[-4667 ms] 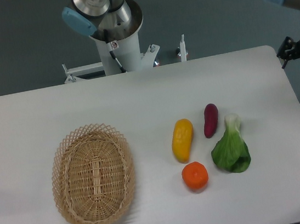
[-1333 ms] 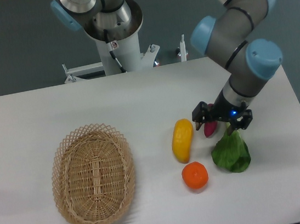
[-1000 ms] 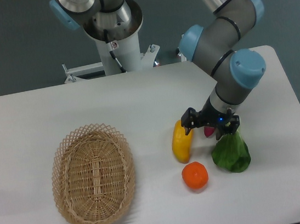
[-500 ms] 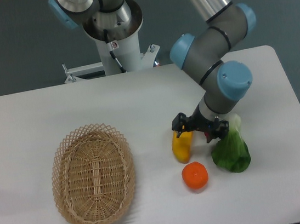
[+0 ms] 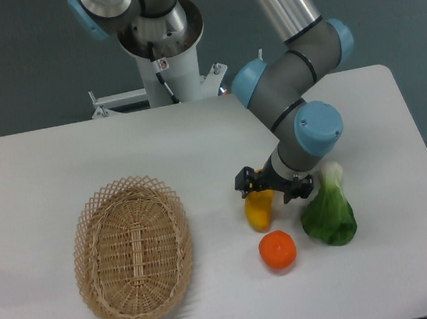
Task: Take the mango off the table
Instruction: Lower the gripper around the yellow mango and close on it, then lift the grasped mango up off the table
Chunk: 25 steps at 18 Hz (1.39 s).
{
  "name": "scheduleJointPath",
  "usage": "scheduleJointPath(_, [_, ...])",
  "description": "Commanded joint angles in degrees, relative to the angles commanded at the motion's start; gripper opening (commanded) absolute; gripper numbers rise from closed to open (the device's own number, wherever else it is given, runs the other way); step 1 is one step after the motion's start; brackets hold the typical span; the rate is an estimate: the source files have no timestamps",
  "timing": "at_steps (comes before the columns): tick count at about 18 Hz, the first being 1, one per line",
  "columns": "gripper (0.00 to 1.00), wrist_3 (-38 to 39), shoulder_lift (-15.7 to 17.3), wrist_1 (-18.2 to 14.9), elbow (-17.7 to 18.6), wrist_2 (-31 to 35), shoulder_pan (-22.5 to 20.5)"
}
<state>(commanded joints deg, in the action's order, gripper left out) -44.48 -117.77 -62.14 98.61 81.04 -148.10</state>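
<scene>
The mango (image 5: 258, 211) lies on the white table (image 5: 42, 174) right of centre, long axis running roughly front to back. My gripper (image 5: 270, 187) hangs directly over its far end and hides that end. Its dark jaws stand apart, one at the mango's left and one at its right, so it is open. I cannot tell whether the fingers touch the fruit. The mango's near half shows below the gripper.
A round orange (image 5: 277, 250) sits just in front of the mango. A green leafy vegetable (image 5: 328, 212) lies to the right, close under my wrist. A wicker basket (image 5: 133, 251) stands at the left. The purple sweet potato is hidden behind my arm.
My arm came in from the right, passed over the sweet potato and leafy vegetable, and moved left until the gripper sits over the mango's far end. The fruits have not moved.
</scene>
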Motion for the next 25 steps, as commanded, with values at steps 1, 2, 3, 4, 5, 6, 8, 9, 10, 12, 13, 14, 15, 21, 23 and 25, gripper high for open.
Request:
scheduleJointPath(1, [1.00, 0.5, -0.3, 0.2, 0.1, 0.0, 0.1])
scheduleJointPath(2, [1.00, 0.7, -0.3, 0.3, 0.1, 0.0, 0.2])
scheduleJointPath(3, [1.00, 0.7, -0.3, 0.3, 0.1, 0.0, 0.2])
scheduleJointPath(4, [1.00, 0.7, -0.3, 0.3, 0.2, 0.0, 0.3])
scheduleJointPath(5, [0.95, 0.7, -0.3, 0.2, 0.2, 0.0, 0.3])
scheduleJointPath(6, [0.87, 0.7, -0.3, 0.2, 0.2, 0.1, 0.6])
scheduleJointPath(8, [0.72, 0.8, -0.2, 0.2, 0.2, 0.2, 0.6])
scheduleJointPath(9, [0.66, 0.9, -0.2, 0.2, 0.2, 0.6, 0.6])
scheduleJointPath(10, [0.61, 1.0, -0.2, 0.2, 0.2, 1.0, 0.7])
scheduleJointPath(12, [0.50, 1.0, 0.1, 0.2, 0.2, 1.0, 0.8])
scheduleJointPath(13, [0.45, 1.0, 0.3, 0.1, 0.2, 1.0, 0.8])
scheduleJointPath(14, [0.41, 1.0, 0.7, 0.0, 0.2, 1.1, 0.7])
scheduleJointPath(15, [0.38, 1.0, 1.0, 0.0, 0.1, 1.1, 0.7])
scheduleJointPath(21, [0.37, 0.4, 3.7, 0.0, -0.5, 2.3, 0.4])
scheduleJointPath(23, [0.38, 0.0, 4.5, 0.2, -0.8, 2.9, 0.2])
scheduleJointPath(25, [0.38, -0.2, 4.9, 0.3, -1.7, 3.2, -0.4])
